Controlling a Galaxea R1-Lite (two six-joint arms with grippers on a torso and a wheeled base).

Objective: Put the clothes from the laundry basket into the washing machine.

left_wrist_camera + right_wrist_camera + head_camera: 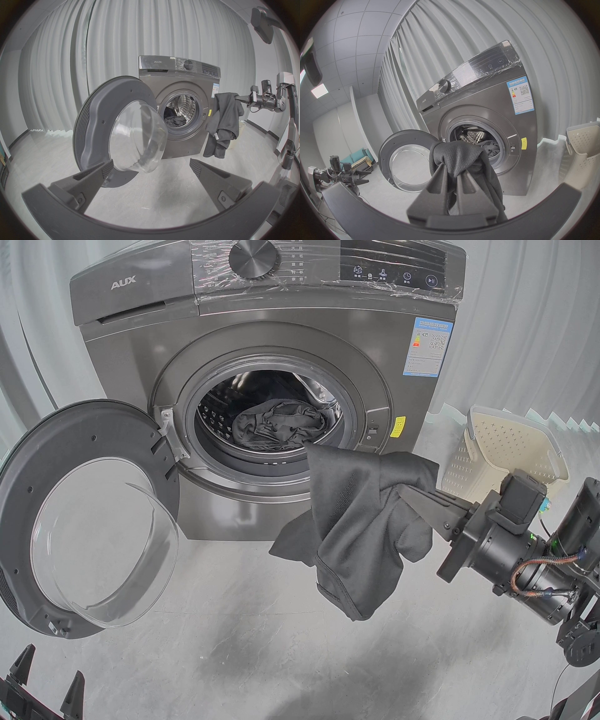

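Right gripper point(405, 490), its two dark wedge-shaped fingers closed on a fold of a dark grey knitted garment point(356, 534), which hangs in loose folds from the fingertips, clear of the pale grey floor point(250, 646). The held garment is in front of the lower right part of the round loading port of the grey front-loading washing machine point(250, 334), outside the drum; whether its upper edge touches the port rim cannot be told. Inside the steel drum lies a second dark crumpled garment point(278, 424). The machine's round door point(62, 427), grey-framed with a clear bowl-shaped window, stands swung fully open on the robot's left. A cream perforated plastic laundry basket point(506, 440) stands on the floor just beside the machine's right side, behind the right arm. Left gripper point(150, 163), fingers spread wide apart and holding nothing, is low on the left, near the open door. Pale pleated curtains point(531, 315) form the background.
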